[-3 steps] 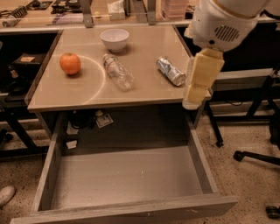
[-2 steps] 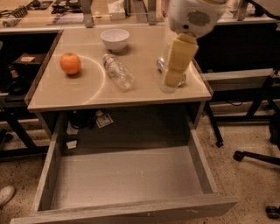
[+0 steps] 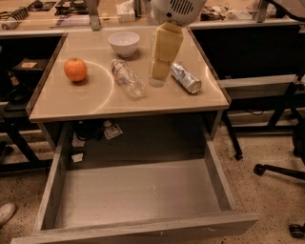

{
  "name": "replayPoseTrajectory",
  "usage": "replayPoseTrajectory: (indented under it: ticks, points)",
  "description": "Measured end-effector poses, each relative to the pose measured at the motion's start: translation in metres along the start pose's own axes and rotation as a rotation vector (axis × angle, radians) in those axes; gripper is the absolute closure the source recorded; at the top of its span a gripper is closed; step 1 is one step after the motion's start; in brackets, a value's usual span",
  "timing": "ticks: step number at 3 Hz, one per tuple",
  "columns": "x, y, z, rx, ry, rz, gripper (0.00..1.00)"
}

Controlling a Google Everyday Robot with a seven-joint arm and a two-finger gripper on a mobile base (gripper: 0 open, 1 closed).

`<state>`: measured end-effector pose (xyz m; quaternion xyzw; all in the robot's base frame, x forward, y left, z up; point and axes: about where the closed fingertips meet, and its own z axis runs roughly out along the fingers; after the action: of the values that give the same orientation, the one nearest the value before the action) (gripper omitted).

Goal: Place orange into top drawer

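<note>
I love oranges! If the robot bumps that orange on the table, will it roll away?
Probably: the orange is round and sits on a smooth tabletop, so a nudge could roll it. Its skin looks smooth, so it may slip. The gripper hangs over mid-table, apart from it.

Views: one.

Camera view: set high, in front of the table (image 3: 71, 107), facing it and tilted steeply downward.

Range: near. The open drawer (image 3: 143, 226) fills the lower half, and the bottom edge crops its front panel. The tabletop takes the upper middle. A bench (image 3: 47, 21) behind it runs along the top edge.

Framing: the table sits roughly centred, with its front edge toward the lens. The floor (image 3: 267, 143) shows at both sides.

Robot in frame: the arm (image 3: 177, 9) is cut off by the top edge. The gripper (image 3: 158, 78) hangs over the tabletop between the bottle (image 3: 127, 78) and the can (image 3: 186, 78).
</note>
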<state>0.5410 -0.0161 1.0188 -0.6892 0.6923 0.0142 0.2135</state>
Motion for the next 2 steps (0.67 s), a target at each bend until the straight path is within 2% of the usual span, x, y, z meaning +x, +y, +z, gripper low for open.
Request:
replayPoseTrajectory:
  ticks: [1, 2]
  points:
    - [-0.011, -0.005, 0.007, 0.007, -0.023, -0.014, 0.00]
    - [-0.038, -0.024, 0.026, 0.003, -0.044, -0.040, 0.00]
